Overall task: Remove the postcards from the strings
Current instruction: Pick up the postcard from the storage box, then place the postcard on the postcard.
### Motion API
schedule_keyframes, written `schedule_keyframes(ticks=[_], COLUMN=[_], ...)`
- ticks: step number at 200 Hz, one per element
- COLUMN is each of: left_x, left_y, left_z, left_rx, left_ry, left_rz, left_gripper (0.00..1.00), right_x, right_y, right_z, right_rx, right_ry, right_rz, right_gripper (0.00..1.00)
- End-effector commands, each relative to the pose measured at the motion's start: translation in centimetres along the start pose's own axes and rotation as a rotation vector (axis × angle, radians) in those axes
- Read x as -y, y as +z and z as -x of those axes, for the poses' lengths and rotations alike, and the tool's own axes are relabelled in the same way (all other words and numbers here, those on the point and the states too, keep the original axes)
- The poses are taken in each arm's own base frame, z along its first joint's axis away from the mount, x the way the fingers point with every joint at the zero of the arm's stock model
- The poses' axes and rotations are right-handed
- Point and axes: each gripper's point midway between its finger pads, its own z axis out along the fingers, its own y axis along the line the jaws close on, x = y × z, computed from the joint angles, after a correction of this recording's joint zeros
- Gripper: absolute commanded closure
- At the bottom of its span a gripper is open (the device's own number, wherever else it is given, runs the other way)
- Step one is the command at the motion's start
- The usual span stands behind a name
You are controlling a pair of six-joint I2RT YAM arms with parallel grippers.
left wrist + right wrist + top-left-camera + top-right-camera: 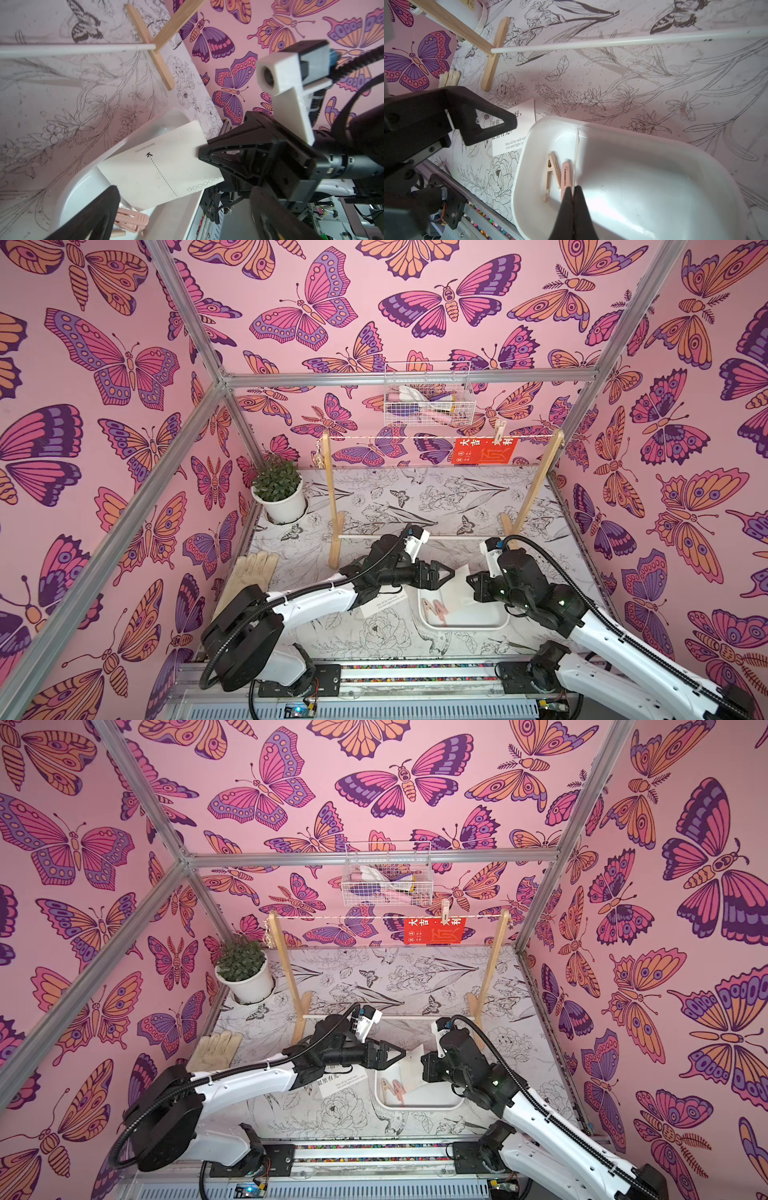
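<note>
a: where do the cards stand?
b: the red postcard (484,451) hangs from the string (415,438) under one clothespin (500,430), so that one is left to do. two are off. a printed white postcard (517,133) lies flat on the counter (374,497) just beside the tray (529,133), and a second white postcard (162,166) is in the air over the tray.
a: so about two thirds through?
b: that seems the fair reading. two spare clothespins (556,176) lie in the tray.
a: and the claws?
b: the right claw (572,188) is pressed together on an edge of the second white postcard. the left claw (446,577) stands wide apart close by and holds nothing. one finger may brush the card, but the wrist view is too blurred to say.
</note>
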Motion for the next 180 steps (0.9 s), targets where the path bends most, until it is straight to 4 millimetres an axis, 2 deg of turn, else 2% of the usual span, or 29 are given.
schedule_keyframes(ticks=[1, 21, 27, 50, 78, 93, 118, 135, 148, 161, 180], left_x=[2.1, 2.6, 3.6, 3.9, 4.2, 4.4, 4.6, 4.5, 4.4, 4.4, 4.3], left_y=[-1.7, -3.6, -5.1, -9.2, -15.0, -18.0, -22.6, -24.5, -25.3, -25.9, -26.3], left_z=[2.7, 4.4, 5.4, 7.6, 9.4, 9.9, 10.2, 10.0, 9.9, 9.8, 9.7], left_rx=[0.080, 0.129, 0.167, 0.236, 0.310, 0.354, 0.442, 0.470, 0.486, 0.505, 0.524], left_ry=[0.088, 0.110, 0.135, 0.196, 0.306, 0.344, 0.379, 0.398, 0.405, 0.402, 0.405], left_rz=[-0.052, -0.066, -0.080, -0.030, 0.120, 0.203, 0.320, 0.389, 0.421, 0.438, 0.451], left_gripper=[0.00, 0.00, 0.00, 0.00, 0.00, 0.00, 0.00, 0.00, 0.00, 0.00, 0.00], right_x=[0.8, -0.8, -1.4, -4.7, -9.4, -11.5, -16.0, -19.5, -21.4, -22.2, -21.8], right_y=[-1.9, -3.8, -4.4, -6.5, -6.9, -5.7, -1.9, 1.1, 3.3, 5.7, 9.7], right_z=[1.0, 2.9, 3.5, 5.8, 7.9, 8.4, 7.7, 6.0, 4.6, 3.7, 2.3], right_rx=[0.012, 0.063, 0.081, 0.145, 0.173, 0.146, 0.032, -0.114, -0.219, -0.284, -0.353], right_ry=[-0.083, -0.126, -0.135, -0.157, -0.121, -0.094, -0.123, -0.178, -0.203, -0.207, -0.172], right_rz=[-0.077, -0.035, -0.010, 0.114, 0.318, 0.409, 0.528, 0.597, 0.634, 0.633, 0.607], right_gripper=[1.00, 1.00, 1.00, 1.00, 1.00, 1.00, 0.98, 0.98, 0.98, 0.98, 0.98])
